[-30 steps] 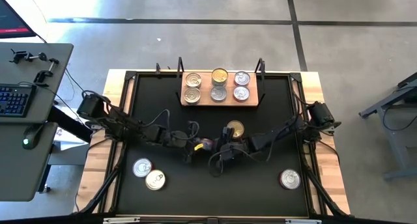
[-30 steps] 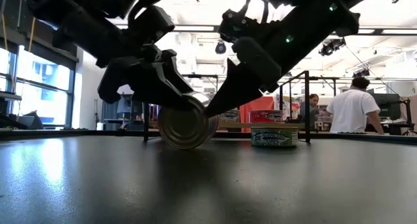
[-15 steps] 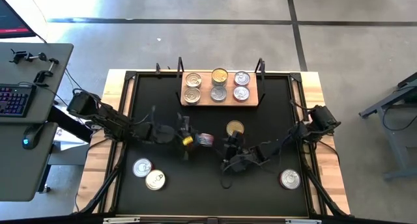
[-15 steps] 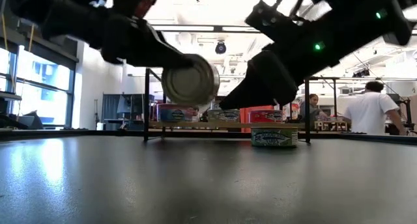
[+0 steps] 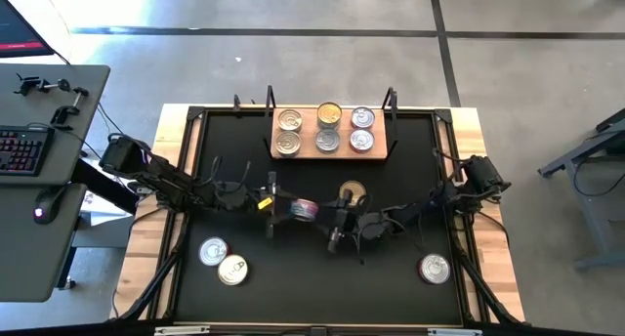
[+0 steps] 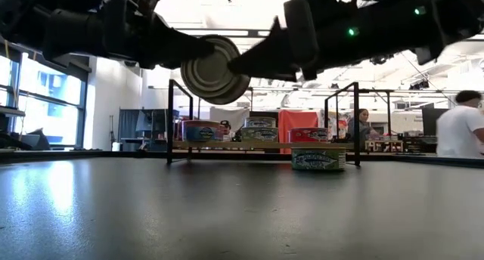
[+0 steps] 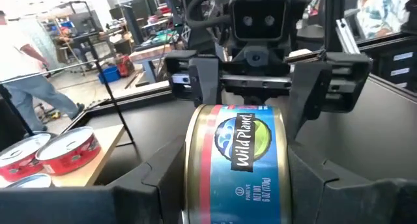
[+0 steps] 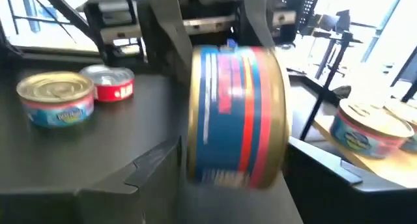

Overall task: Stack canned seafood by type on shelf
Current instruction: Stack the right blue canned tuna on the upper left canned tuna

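Observation:
A blue-and-red-labelled seafood can (image 7: 238, 152) hangs on its edge above the black mat, with my left gripper (image 5: 288, 208) shut on it from the table's left. My right gripper (image 5: 330, 216) faces it from the right, open. Its fingers (image 8: 153, 175) stand on either side of the same can (image 8: 238, 113), and no touch shows. The shelf (image 5: 309, 153) at the far side carries several cans standing on their bases. In the low view the held can (image 6: 215, 69) shows its round face, high above the mat. My left gripper pinches the can between its two fingers, one on each flat end (image 7: 194, 175). The fingers come level from the table's left. The can is lifted clear of the mat, on edge, with its label wall toward the wrist camera.
A gold-lidded can (image 5: 352, 191) stands on the mat just beyond the grippers. One silver can and one gold-lidded can sit at the near left and a silver one (image 5: 435, 269) at the near right. The shelf's black posts (image 6: 171, 120) rise at its corners. People stand in the room behind.
My left gripper has risen and tipped up to level, lifting the can off the mat, where it stood on its edge, to well above it. My right gripper has also tipped up to level; it drew back a little, then came in again around the can.

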`<state>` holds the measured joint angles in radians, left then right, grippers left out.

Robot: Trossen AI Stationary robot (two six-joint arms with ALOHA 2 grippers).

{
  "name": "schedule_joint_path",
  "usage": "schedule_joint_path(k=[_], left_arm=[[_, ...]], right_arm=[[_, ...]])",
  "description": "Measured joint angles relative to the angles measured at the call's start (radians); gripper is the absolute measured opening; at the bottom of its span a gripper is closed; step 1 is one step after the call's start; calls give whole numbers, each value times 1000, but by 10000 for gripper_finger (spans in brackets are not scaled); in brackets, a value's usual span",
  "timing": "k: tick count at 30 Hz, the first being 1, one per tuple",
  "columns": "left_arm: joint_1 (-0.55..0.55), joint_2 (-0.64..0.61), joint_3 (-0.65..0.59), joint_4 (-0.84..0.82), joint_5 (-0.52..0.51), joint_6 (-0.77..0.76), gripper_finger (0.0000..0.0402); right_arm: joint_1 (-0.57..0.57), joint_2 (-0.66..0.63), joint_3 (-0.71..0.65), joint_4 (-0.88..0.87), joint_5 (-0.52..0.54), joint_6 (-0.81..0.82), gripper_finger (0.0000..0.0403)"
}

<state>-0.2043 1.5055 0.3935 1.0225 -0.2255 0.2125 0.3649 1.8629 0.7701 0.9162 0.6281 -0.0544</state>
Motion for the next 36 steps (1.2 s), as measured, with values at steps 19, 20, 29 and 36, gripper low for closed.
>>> schedule_joint_path(k=[19, 20, 29, 36], left_arm=[[-21, -2, 3, -13, 42, 73, 252], [-21, -3, 3, -14, 33, 73, 260], [-10, 13, 247, -623, -78, 77, 281], [3, 71, 334, -732, -76, 177, 282]], right_arm=[[-36, 0, 62, -215, -72, 72, 177], [-39, 1, 62, -239, -73, 82, 177], [-67, 2, 61, -335, -83, 133, 177], [-66, 2, 61, -337, -84, 128, 177]])
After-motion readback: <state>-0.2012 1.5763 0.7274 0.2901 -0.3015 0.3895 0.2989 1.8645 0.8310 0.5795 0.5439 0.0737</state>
